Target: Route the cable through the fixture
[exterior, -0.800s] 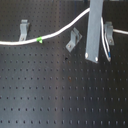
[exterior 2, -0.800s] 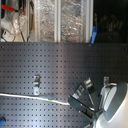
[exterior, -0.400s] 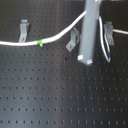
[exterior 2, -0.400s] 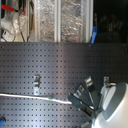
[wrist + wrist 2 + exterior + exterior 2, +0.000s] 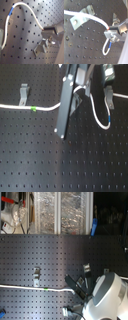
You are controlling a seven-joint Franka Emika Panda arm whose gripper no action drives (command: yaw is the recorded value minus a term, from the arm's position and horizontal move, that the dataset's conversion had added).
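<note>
In the first exterior view, going from the first exterior view's left: the cable [image 5: 50, 108] comes in from the left edge, passes just below an upright clip [image 5: 23, 93], shows its green band [image 5: 33, 108], then vanishes behind the arm [image 5: 70, 99]. The black perforated board [image 5: 45, 159] fills the lower part. Right of the arm the cable reappears, loops down with the blue band [image 5: 108, 116] on it, and a second piece runs off the right edge. Another clip [image 5: 109, 97] stands by that loop, blurred; I can't tell if the cable touches it. The gripper's tip shows just right of the arm here.

In the second exterior view the cable crosses low from the left edge and ends at the dark fingers [image 5: 75, 285]; the big white-grey arm body [image 5: 106, 299] cuts off the lower right corner. Two small clips sit higher up, too small to identify.

In the second wrist view the gripper [image 5: 110, 30] is pinched closed on the cable right at its tip. The fixture [image 5: 82, 15], slanted with a pale face, lies under the cable; contact unclear. In the first wrist view a grey bracket [image 5: 42, 47] sits above and left of the finger [image 5: 55, 28].
</note>
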